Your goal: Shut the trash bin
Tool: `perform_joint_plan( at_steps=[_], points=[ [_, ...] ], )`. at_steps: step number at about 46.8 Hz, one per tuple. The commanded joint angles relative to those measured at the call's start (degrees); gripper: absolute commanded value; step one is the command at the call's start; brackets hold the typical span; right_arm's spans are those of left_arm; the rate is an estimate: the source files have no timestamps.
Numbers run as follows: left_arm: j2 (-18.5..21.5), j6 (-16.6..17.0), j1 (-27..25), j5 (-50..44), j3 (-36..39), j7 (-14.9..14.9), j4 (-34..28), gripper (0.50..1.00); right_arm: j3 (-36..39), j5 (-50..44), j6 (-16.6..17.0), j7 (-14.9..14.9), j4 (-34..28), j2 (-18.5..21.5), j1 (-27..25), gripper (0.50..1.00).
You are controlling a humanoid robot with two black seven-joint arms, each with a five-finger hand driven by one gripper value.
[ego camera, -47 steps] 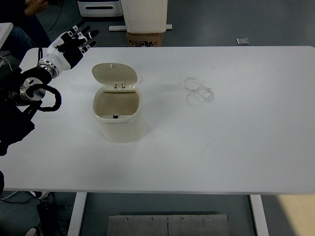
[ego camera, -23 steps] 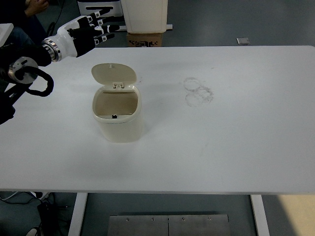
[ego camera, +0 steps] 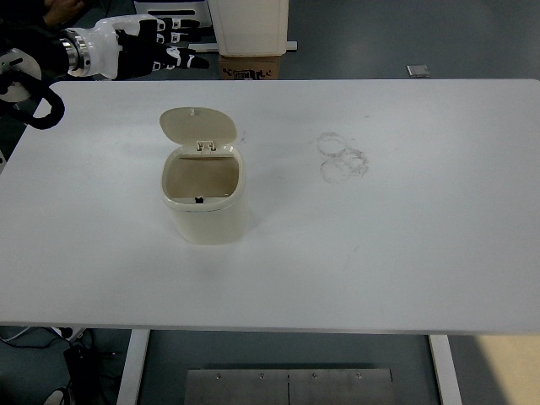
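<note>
A small cream trash bin point(ego camera: 203, 198) stands on the left half of the white table point(ego camera: 380, 236). Its round lid point(ego camera: 197, 129) is tipped up and back on the rear hinge, so the hollow inside shows. My left hand point(ego camera: 148, 46) hovers high at the far left corner, beyond and to the left of the lid, well apart from it. The fingers point(ego camera: 184, 52) are spread and point right, holding nothing. No right arm shows in the head view.
Faint ring marks point(ego camera: 342, 158) stain the table right of the bin. Past the far edge stand a cardboard box point(ego camera: 248, 67) and a white unit point(ego camera: 248, 25) on the floor. A person's hand point(ego camera: 61, 11) shows at the top left.
My left arm has swung up and away from the near left, travelling toward the far left corner. The hand now sits higher and further right, fingers still spread. The bin and lid have not moved.
</note>
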Motion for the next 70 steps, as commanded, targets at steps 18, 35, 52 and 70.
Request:
perform_joint_plan(
  at_steps=[18,35,52,70],
  points=[
    [2.0,-3.7,-14.5,1.1,18.0,0.4,-5.7,1.0,0.0,0.0,0.0,0.0,0.0,0.0,0.1,0.991],
    [2.0,-12.3,-22.6,1.1,24.3,1.7,-9.6,1.0,0.0,0.0,0.0,0.0,0.0,0.0,0.1,0.991],
    [2.3,-20.6,-24.3,5.4,27.1,2.1,-9.6,1.0,0.0,0.0,0.0,0.0,0.0,0.0,0.1,0.991],
    [2.0,-21.1,-23.5,7.2,29.9,2.1,-10.9,1.0,-0.1,0.0,0.0,0.0,0.0,0.0,0.1,0.991]
  ],
)
